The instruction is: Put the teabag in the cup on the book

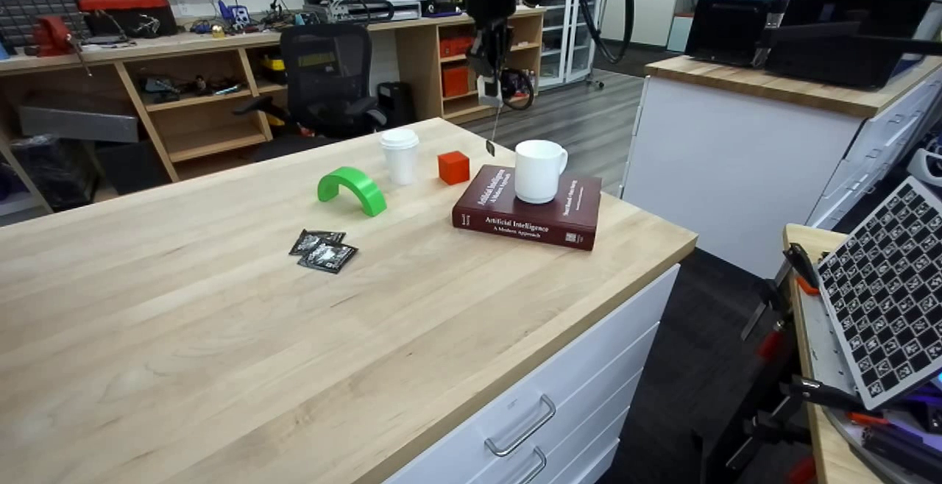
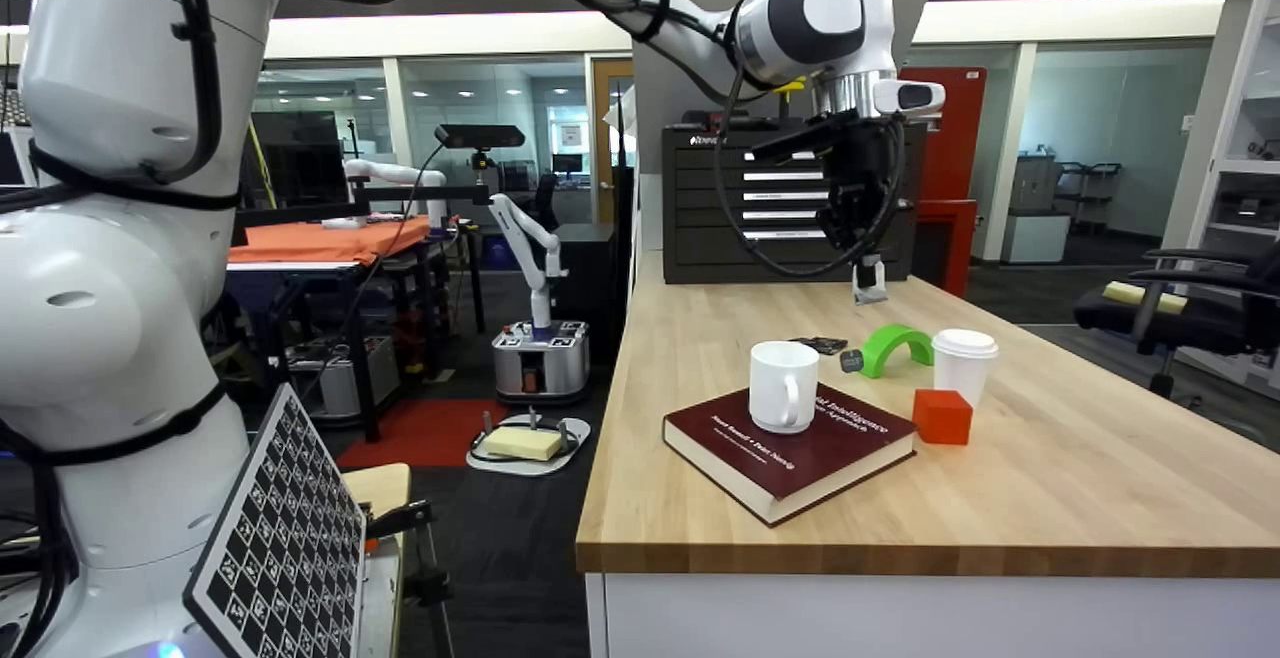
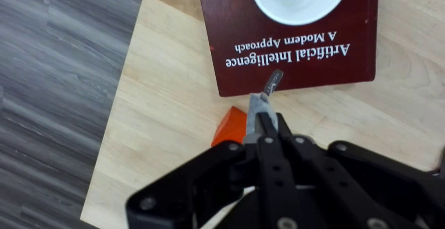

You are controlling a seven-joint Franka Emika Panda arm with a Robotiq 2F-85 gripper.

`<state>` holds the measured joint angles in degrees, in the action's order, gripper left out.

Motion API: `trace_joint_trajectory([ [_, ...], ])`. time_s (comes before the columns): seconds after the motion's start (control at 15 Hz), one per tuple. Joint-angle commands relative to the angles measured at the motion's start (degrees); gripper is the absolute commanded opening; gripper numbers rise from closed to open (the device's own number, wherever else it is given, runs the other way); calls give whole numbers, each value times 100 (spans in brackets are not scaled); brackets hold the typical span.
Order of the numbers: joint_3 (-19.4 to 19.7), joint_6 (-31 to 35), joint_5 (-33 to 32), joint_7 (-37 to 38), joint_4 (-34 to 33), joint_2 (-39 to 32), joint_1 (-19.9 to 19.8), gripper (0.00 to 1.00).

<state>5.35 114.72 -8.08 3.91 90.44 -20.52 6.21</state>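
My gripper [image 3: 273,120] is shut on the teabag [image 3: 256,106], a small whitish pouch sticking out of the fingertips. The teabag also shows in both exterior views [image 1: 488,93] [image 2: 871,284], hanging well above the table. Its dark tag [image 3: 273,81] dangles below on a string [image 1: 496,123]. The cup [image 1: 537,172], a white mug with a handle, stands upright on the dark red book [image 1: 525,229]. In the wrist view the cup [image 3: 299,1] is cut off at the top edge. The gripper is off to the title-side edge of the book [image 3: 240,81], apart from the cup.
A red block [image 1: 454,168] stands beside the book; in the wrist view it [image 3: 230,127] is partly behind the gripper. A smaller lidded white cup [image 1: 401,157], a green arch [image 1: 353,182] and flat black packets [image 1: 329,256] are on the table. The table edge [image 2: 800,558] runs near the book.
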Motion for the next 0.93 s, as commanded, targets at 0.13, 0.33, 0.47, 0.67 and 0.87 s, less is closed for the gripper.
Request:
trace_joint_trajectory([
  [0.13, -197, -226, -139, 33, 830, 657, -134, 2],
  [0.33, -298, -460, -55, -120, 1111, 786, -152, 2],
  [0.47, -368, -555, 2, -230, 1305, 875, -162, 2],
  [0.67, -435, -622, 32, -278, 1489, 943, -171, 2],
  [0.87, -448, -650, 17, -276, 1606, 1012, -186, 2],
])
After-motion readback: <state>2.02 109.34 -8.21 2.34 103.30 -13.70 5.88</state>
